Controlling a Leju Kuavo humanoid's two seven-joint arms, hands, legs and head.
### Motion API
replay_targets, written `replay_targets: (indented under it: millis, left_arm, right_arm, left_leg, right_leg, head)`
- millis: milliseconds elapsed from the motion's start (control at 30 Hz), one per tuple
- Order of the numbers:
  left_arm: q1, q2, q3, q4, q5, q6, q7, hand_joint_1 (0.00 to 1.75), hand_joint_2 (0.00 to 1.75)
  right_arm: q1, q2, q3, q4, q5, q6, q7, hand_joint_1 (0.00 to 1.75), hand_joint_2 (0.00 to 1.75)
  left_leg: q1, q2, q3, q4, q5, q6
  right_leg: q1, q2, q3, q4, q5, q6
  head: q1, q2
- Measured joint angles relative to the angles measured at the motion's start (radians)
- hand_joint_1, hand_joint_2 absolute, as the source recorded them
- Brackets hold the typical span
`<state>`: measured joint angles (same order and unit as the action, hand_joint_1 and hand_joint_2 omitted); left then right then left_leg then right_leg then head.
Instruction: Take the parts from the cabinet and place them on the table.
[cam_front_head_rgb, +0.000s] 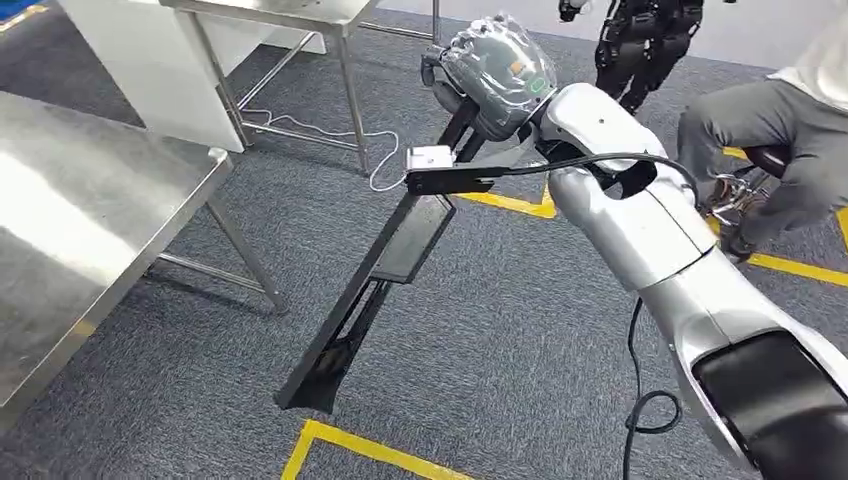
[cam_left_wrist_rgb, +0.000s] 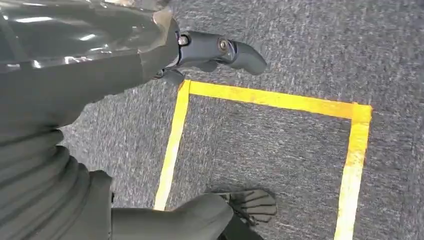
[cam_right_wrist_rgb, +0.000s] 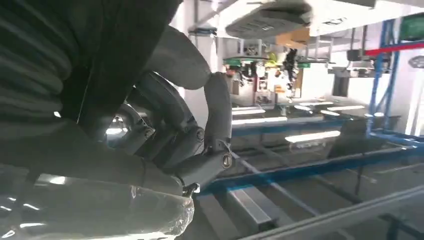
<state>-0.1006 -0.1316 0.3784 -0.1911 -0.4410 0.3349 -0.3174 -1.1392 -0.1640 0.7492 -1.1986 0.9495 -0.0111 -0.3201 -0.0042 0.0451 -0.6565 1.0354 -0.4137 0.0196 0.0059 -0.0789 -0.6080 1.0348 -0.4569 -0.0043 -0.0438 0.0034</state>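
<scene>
One long black part in play here, and the right hand has it: the fingers are wrapped around its upper end, up at about 12 o'clock in the head view. From there the part slants down toward 7 o'clock, hanging in the air over the grey carpet, with its lower tip near a yellow floor line.

Two steel benches are in sight: one bench at 9 o'clock, another bench at 11 o'clock. The part is touching neither, so it's clear of both for now. A white cable trails on the carpet under the far one.

One small white box sits on the wrist mount, right next to the part.

The left hand hangs over the carpet with a yellow taped square below it. Its fingers look loose with nothing in them, but how far they're curled I can't tell.

One person sits at 3 o'clock. Another dark robot stands at 1 o'clock.
</scene>
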Motion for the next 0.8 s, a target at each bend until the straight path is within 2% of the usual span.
replay_targets:
  millis: [67,100,133,167,200,233,267,300,333,367,400,433,467,500,567,600,633,667,700,733,767,800]
  left_arm:
    - [0.001,0.000,0.003,0.000,0.000,0.000,0.001,0.00,1.75]
    - [0.000,0.000,0.004,0.000,0.000,0.000,0.001,0.00,1.75]
    - [0.003,-0.001,0.004,0.000,-0.001,0.001,0.001,0.00,1.75]
    - [0.001,0.000,0.005,0.000,-0.002,0.004,0.000,0.00,1.75]
    - [0.000,0.001,0.005,0.000,-0.004,0.006,-0.002,0.00,1.75]
    - [-0.002,0.002,0.005,0.000,-0.007,0.009,-0.005,0.00,1.75]
    - [-0.003,0.001,0.005,0.000,-0.008,0.010,-0.006,0.00,1.75]
    - [-0.003,0.000,0.005,0.000,-0.008,0.010,-0.007,0.00,1.75]
    - [-0.002,0.000,0.005,0.000,-0.008,0.010,-0.007,0.00,1.75]
    - [0.000,0.000,0.005,0.000,-0.008,0.010,-0.007,0.00,1.75]
    - [0.002,0.000,0.005,0.000,-0.008,0.010,-0.007,0.00,1.75]
    - [0.002,-0.001,0.005,0.000,-0.010,0.010,-0.006,0.00,1.75]
    - [0.002,0.000,0.005,0.000,-0.010,0.010,-0.006,0.00,1.75]
    - [0.000,0.001,0.005,0.000,-0.010,0.010,-0.005,0.00,1.75]
    - [0.003,0.000,0.005,0.001,-0.013,0.010,-0.002,0.00,1.75]
    - [0.006,0.000,0.005,0.002,-0.013,0.010,-0.001,0.00,1.75]
    - [0.008,0.004,0.006,0.002,-0.013,0.010,0.000,0.00,1.75]
    - [0.011,0.000,0.006,0.002,-0.014,0.010,0.000,0.00,1.75]
    - [0.009,0.000,0.006,0.003,-0.014,0.011,0.000,0.00,1.75]
    - [0.006,0.000,0.006,0.003,-0.014,0.011,0.000,0.00,1.75]
    - [0.005,-0.001,0.006,0.003,-0.014,0.011,0.000,0.00,1.75]
    - [0.005,-0.001,0.006,0.003,-0.014,0.011,0.000,0.00,1.75]
  right_arm:
    - [0.003,0.003,0.003,0.000,0.000,-0.002,0.000,1.69,1.75]
    - [0.003,0.004,0.003,0.000,0.002,-0.002,0.000,1.69,1.75]
    - [0.005,0.002,0.002,0.000,0.002,-0.003,0.000,1.69,1.75]
    - [0.003,0.000,0.002,0.000,0.002,-0.005,0.000,1.69,1.75]
    - [0.004,-0.002,0.002,0.000,0.001,-0.007,0.000,1.69,1.75]
    - [0.009,-0.005,0.002,0.000,0.001,-0.007,0.001,1.69,1.75]
    - [0.017,-0.010,0.002,0.001,0.002,-0.008,0.001,1.69,1.75]
    - [0.025,-0.013,0.003,0.002,0.002,-0.008,0.001,1.69,1.75]
    - [0.029,-0.014,0.003,0.002,0.002,-0.008,0.001,1.69,1.75]
    - [0.030,-0.015,0.003,0.002,0.002,-0.008,0.001,1.69,1.75]
    - [0.029,-0.016,0.003,0.002,0.002,-0.008,0.001,1.69,1.75]
    - [0.028,-0.016,0.002,0.002,0.002,-0.008,0.001,1.69,1.75]
    - [0.029,-0.018,0.002,0.002,0.002,-0.008,0.001,1.69,1.75]
    - [0.030,-0.018,0.003,0.001,0.003,-0.008,0.000,1.69,1.75]
    - [0.032,-0.018,0.003,0.000,0.003,-0.008,0.000,1.69,1.75]
    - [0.031,-0.018,0.003,0.000,0.005,-0.008,0.000,1.69,1.75]
    - [0.030,-0.016,0.003,0.000,0.006,-0.008,0.000,1.69,1.75]
    - [0.029,-0.013,0.003,0.000,0.005,-0.008,0.000,1.69,1.75]
    - [0.027,-0.013,0.003,-0.001,0.005,-0.008,-0.001,1.69,1.75]
    - [0.027,-0.013,0.003,-0.001,0.005,-0.008,-0.001,1.69,1.75]
    - [0.027,-0.015,0.003,0.000,0.006,-0.008,-0.001,1.69,1.75]
    - [0.028,-0.017,0.003,0.001,0.006,-0.007,-0.001,1.69,1.75]
  left_leg:
    - [-0.006,-0.018,-0.001,-0.002,-0.001,0.010]
    - [-0.005,-0.028,0.007,-0.013,0.003,0.017]
    - [0.006,-0.035,0.023,-0.027,0.010,0.023]
    - [0.005,-0.044,0.027,-0.032,0.013,0.028]
    - [0.005,-0.052,0.028,-0.031,0.015,0.032]
    - [0.005,-0.063,0.028,-0.031,0.014,0.033]
    - [0.005,-0.077,0.028,-0.031,0.014,0.033]
    - [0.005,-0.093,0.028,-0.030,0.014,0.033]
    - [0.005,-0.106,0.028,-0.030,0.014,0.033]
    - [0.005,-0.117,0.028,-0.028,0.014,0.032]
    - [0.006,-0.132,0.028,-0.026,0.013,0.030]
    - [0.008,-0.144,0.028,-0.021,0.010,0.026]
    - [0.009,-0.150,0.025,-0.017,0.007,0.021]
    - [0.002,-0.164,0.017,-0.011,0.003,0.015]
    - [0.009,-0.175,0.015,-0.015,0.007,0.008]
    - [0.013,-0.181,0.013,-0.018,0.009,0.001]
    - [0.013,-0.181,0.010,-0.014,0.004,-0.004]
    - [0.007,-0.120,0.003,0.009,-0.012,-0.007]
    - [0.008,-0.082,-0.020,0.056,-0.041,-0.011]
    - [0.011,-0.064,-0.056,0.127,-0.077,-0.015]
    - [0.014,-0.055,-0.102,0.213,-0.115,-0.017]
    - [0.015,-0.052,-0.135,0.274,-0.132,-0.019]
  right_leg:
    - [-0.003,-0.018,0.007,-0.006,-0.001,0.007]
    - [0.001,-0.027,0.016,-0.007,-0.004,0.013]
    - [0.001,-0.009,0.006,0.004,-0.012,0.018]
    - [-0.003,0.033,-0.005,0.042,-0.031,0.016]
    - [-0.007,0.054,-0.039,0.109,-0.060,0.009]
    - [-0.008,0.064,-0.082,0.193,-0.089,0.005]
    - [-0.010,0.067,-0.121,0.261,-0.106,0.006]
    - [-0.011,0.069,-0.147,0.297,-0.107,0.011]
    - [-0.012,0.070,-0.146,0.281,-0.093,0.018]
    - [-0.013,0.072,-0.130,0.235,-0.069,0.027]
    - [-0.017,0.078,-0.088,0.140,-0.025,0.038]
    - [-0.022,0.098,-0.042,0.040,0.016,0.048]
    - [-0.029,0.126,-0.028,-0.002,0.027,0.048]
    - [-0.024,0.125,-0.014,-0.009,0.028,0.038]
    - [-0.016,0.113,-0.018,-0.002,0.030,0.025]
    - [-0.012,0.106,-0.017,-0.002,0.030,0.019]
    - [-0.023,0.094,-0.014,-0.008,0.035,0.009]
    - [-0.022,0.088,-0.012,-0.011,0.035,0.002]
    - [-0.021,0.082,-0.012,-0.011,0.035,-0.005]
    - [-0.018,0.074,-0.011,-0.011,0.033,-0.007]
    - [-0.015,0.061,-0.012,-0.010,0.032,-0.009]
    - [-0.014,0.050,-0.012,-0.010,0.031,-0.011]
  head:
    - [0.000,0.000]
    - [0.000,0.000]
    - [0.003,0.000]
    - [0.003,0.000]
    - [0.004,0.000]
    - [0.005,0.000]
    - [0.006,0.000]
    - [0.007,0.000]
    - [0.006,0.000]
    - [0.007,0.000]
    - [0.006,0.000]
    - [0.006,0.000]
    - [0.008,0.000]
    - [0.008,0.000]
    - [0.003,0.000]
    - [0.007,0.000]
    - [0.007,0.000]
    - [0.003,0.000]
    - [-0.005,0.000]
    - [-0.004,0.000]
    - [-0.003,0.000]
    - [-0.004,0.000]
